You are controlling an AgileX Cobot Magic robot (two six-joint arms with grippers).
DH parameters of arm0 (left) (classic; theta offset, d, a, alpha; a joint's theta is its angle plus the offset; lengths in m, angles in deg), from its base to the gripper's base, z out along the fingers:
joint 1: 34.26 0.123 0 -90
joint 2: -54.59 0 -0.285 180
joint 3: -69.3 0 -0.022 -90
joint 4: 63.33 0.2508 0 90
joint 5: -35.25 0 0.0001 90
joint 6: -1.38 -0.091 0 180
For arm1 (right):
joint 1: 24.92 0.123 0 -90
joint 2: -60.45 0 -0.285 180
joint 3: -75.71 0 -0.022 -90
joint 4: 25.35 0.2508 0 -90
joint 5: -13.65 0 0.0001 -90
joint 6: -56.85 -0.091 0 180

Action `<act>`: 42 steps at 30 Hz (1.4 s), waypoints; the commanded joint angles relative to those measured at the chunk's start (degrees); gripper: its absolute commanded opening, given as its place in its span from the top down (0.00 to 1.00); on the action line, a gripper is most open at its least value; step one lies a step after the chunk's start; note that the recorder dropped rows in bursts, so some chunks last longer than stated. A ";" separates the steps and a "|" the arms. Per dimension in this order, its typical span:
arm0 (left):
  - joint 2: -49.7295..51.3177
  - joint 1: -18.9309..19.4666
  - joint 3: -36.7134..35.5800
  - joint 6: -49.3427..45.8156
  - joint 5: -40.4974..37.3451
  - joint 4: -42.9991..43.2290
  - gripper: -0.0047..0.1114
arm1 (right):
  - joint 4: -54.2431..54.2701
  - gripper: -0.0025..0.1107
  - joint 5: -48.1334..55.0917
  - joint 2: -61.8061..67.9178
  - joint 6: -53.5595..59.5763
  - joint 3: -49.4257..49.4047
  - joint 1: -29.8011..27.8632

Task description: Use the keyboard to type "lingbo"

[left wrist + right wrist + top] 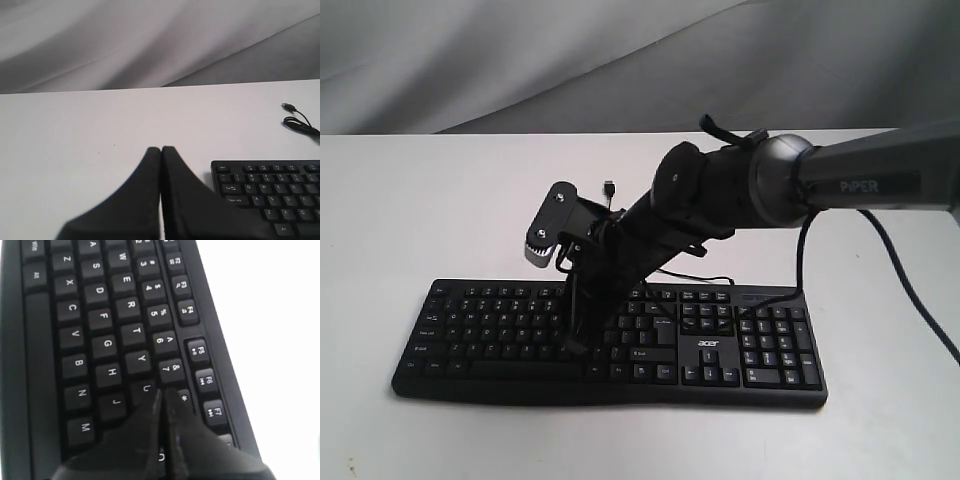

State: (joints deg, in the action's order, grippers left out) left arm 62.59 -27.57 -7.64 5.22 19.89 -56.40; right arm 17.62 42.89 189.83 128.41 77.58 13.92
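Note:
The black keyboard [720, 350] with a white acer logo lies across the front of the white table. My right gripper [576, 342] reaches in from the right and points down onto the letter keys. In the right wrist view this gripper [164, 391] is shut, empty, with its tips down among the keys [100, 315] between U and the 8 key, about where the I key lies; touch cannot be judged. My left gripper [161, 148] is shut and empty over bare table beside the keyboard's Esc corner [270, 195]. It is out of the exterior view.
The keyboard's thin black cable with its loose USB plug [609, 186] lies on the table behind the keyboard; the plug [288, 106] also shows in the left wrist view. A grey cloth backdrop [520, 60] hangs behind the table.

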 commanded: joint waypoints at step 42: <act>-0.22 -0.27 -0.28 0.12 0.34 -0.21 0.96 | 2.22 0.98 1.51 -0.07 0.05 0.31 3.80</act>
State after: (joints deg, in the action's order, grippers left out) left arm 62.59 -27.57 -7.64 5.22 19.89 -56.40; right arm 19.68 43.72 189.71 128.17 77.62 17.08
